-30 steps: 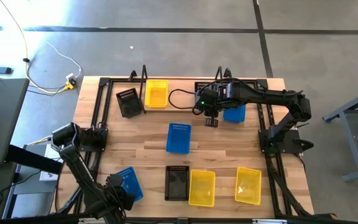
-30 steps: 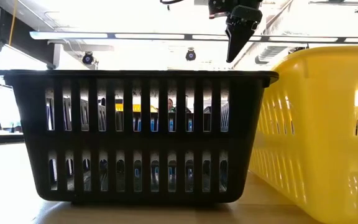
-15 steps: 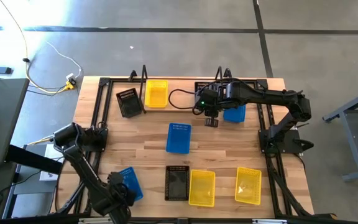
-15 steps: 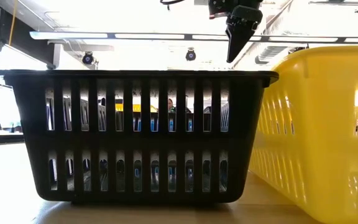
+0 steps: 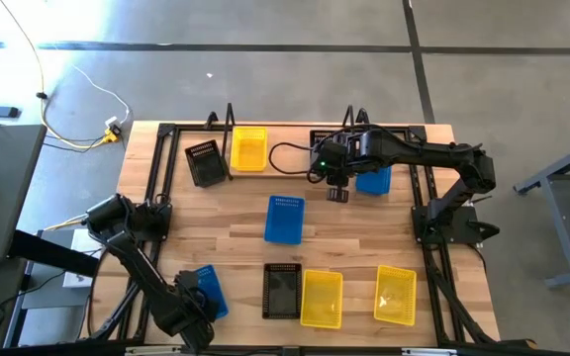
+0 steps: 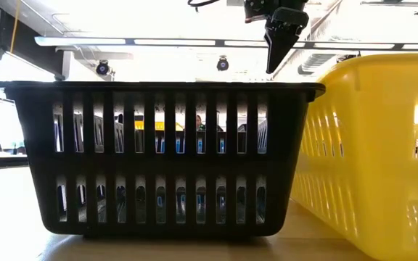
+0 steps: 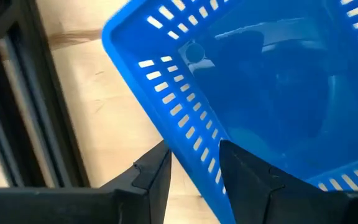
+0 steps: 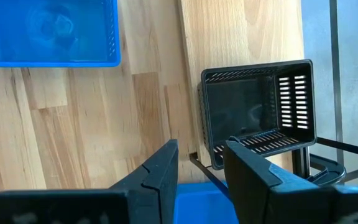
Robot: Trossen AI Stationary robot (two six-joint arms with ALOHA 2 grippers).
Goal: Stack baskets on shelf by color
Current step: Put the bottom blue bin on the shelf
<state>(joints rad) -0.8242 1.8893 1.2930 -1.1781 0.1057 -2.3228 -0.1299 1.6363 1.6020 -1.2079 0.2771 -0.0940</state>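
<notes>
My left gripper (image 7: 194,155) is at the near-left blue basket (image 5: 206,291) and is part open astride its wall. My right gripper (image 5: 336,193) hangs open above the table in front of the shelf (image 5: 232,121), holding nothing. In the right wrist view it (image 8: 202,143) looks down on a black basket (image 8: 257,112) resting on the shelf board. A yellow basket (image 5: 248,148) sits at the shelf's left part. Another blue basket (image 5: 373,180) lies by the shelf's right end, and a third (image 5: 285,219) lies mid-table. My left gripper straddles the blue basket's perforated side wall near a corner (image 7: 188,134). One finger is inside the basket (image 7: 247,171) and one is outside (image 7: 154,177). The fingers come from above. The basket sits upright on the table.
A black basket (image 5: 204,162) lies askew left of the shelf. Along the near edge stand a black basket (image 5: 282,291) and two yellow ones (image 5: 322,298) (image 5: 396,294). A black tube frame (image 5: 428,213) borders the table. Bare wood lies between the mid-table basket and the left frame.
My left arm has turned a little and lowered its gripper at the near-left blue basket, which stays where it was. My right arm has kept still.
</notes>
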